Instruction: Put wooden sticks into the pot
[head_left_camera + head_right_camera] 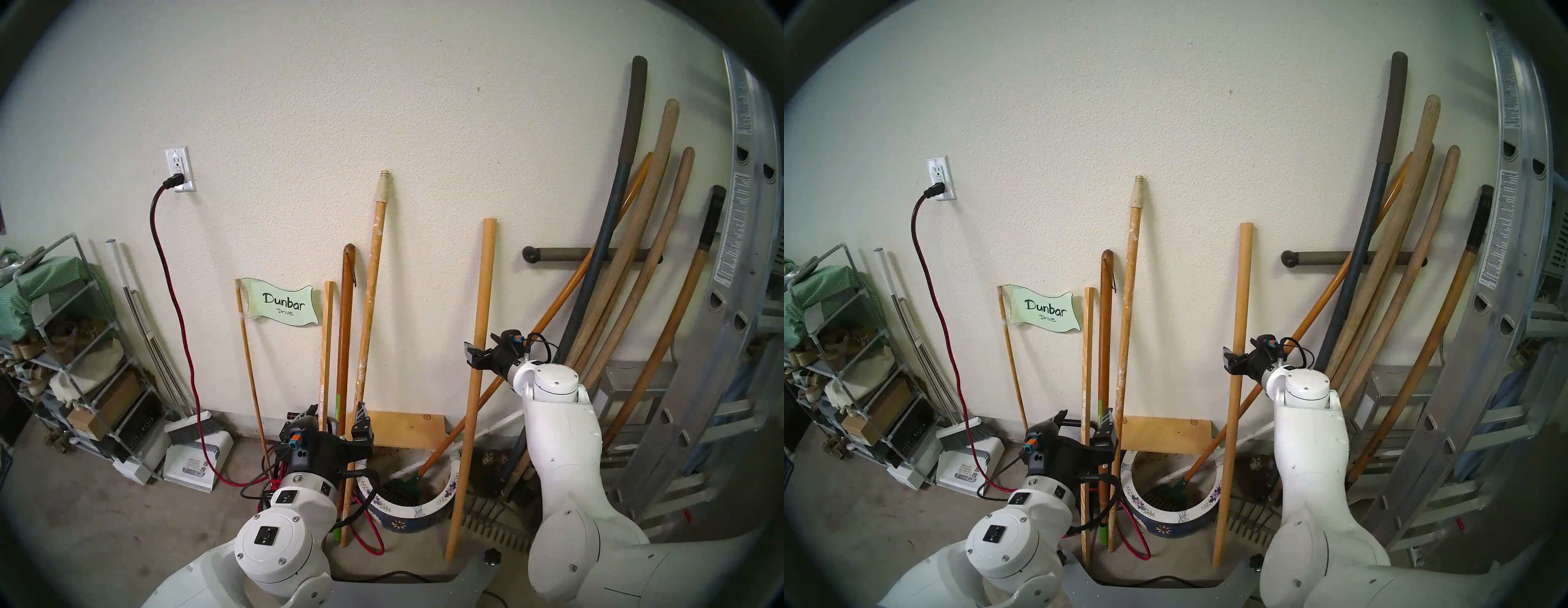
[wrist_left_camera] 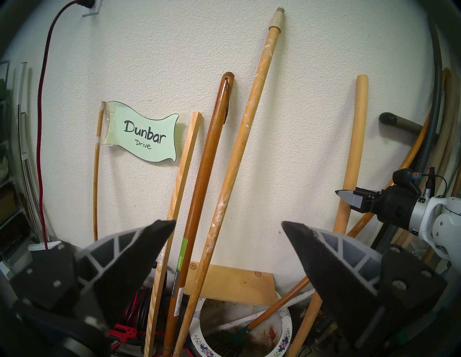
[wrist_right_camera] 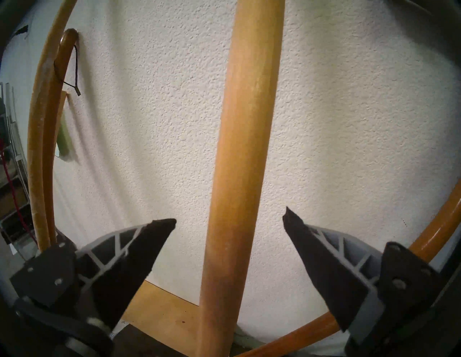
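Behind everything stands a rough cream wall [image 1: 424, 106], and most of the poles lean on it with their feet on the concrete floor [image 1: 106, 509].

The right claw [image 3: 229, 222] is wide open, and the plain pale pole [image 3: 239, 149] runs straight up between its two fingers, touched by neither as far as the wrist view shows. Its long axis goes from 6 o'clock to 12 o'clock in that view, across the closing line of the jaws, so closing should be enough to grip it. In the head view the right claw [image 1: 477, 354] meets this pole [image 1: 483, 297] a little above the middle of its length. The right arm is clearly the nearer one for it.

The left claw [image 2: 228, 223] is also wide open and holds nothing. At its 12 o'clock stand the dark red-brown pole [image 2: 212, 162] and the paint-flecked pole [image 2: 249, 124], both between its fingers but farther back, it seems.

The pot [image 1: 428, 507] sits on the floor at 7 o'clock from the right claw, just left of the pale pole's foot. An orange rake handle [image 1: 509, 369] already lies slanted in it, crossing behind the pale pole, so the pot's mouth is partly taken. The pole probably has to go up before its foot can pass over the white rim; the wall above is free.
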Motion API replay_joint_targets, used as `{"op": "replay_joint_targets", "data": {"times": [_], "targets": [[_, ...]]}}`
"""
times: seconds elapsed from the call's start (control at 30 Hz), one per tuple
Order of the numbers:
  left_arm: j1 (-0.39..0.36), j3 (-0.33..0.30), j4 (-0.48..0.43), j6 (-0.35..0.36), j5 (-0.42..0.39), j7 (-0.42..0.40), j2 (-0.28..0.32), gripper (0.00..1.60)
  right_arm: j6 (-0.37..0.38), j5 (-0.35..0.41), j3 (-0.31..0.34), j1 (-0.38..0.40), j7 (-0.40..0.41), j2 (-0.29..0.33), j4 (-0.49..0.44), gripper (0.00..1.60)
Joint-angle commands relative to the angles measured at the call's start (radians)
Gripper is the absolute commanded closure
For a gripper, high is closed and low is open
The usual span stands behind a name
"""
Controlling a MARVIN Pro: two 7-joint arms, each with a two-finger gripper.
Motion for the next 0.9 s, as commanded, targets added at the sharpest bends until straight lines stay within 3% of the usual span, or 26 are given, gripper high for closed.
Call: {"op": "replay_joint_targets", "data": {"times": [0.0,0.03,0.07,0.1,0.13,0.23,0.27,0.3,0.47,0.87], "targets": [[-0.002,-0.001,0.000,0.002,0.002,0.002,-0.001,0.00,-0.039,-0.006,-0.009,0.043,-0.026,0.000,0.055,0.94],[-0.002,0.000,0.000,0.002,0.002,0.003,0.000,0.00,-0.042,-0.007,-0.009,0.045,-0.029,0.000,0.060,1.12],[-0.002,0.000,0.000,0.002,0.002,0.003,0.000,0.00,-0.042,-0.007,-0.009,0.045,-0.029,0.000,0.060,1.12],[-0.002,0.000,0.000,0.001,0.001,0.003,0.000,0.00,-0.042,-0.009,-0.010,0.046,-0.031,0.000,0.063,1.24],[-0.002,0.000,0.000,0.001,0.001,0.003,0.000,0.00,-0.047,-0.012,-0.009,0.048,-0.034,0.003,0.073,1.12],[-0.003,0.000,0.000,0.001,0.001,0.003,0.000,0.00,-0.055,-0.016,-0.008,0.052,-0.041,0.005,0.087,1.20],[-0.003,0.000,0.000,0.001,0.001,0.004,0.001,0.00,-0.059,-0.016,-0.006,0.054,-0.044,0.005,0.094,1.54],[-0.003,0.001,0.000,0.001,0.001,0.004,0.001,0.00,-0.063,-0.016,-0.005,0.055,-0.047,0.006,0.098,1.60],[-0.003,0.001,0.000,0.001,0.000,0.004,0.001,0.00,-0.056,-0.002,0.009,0.051,-0.034,0.003,0.086,1.60],[-0.004,0.003,0.000,-0.001,-0.002,0.005,0.004,0.00,0.013,0.069,0.062,-0.006,0.098,-0.027,-0.120,1.60]]}}
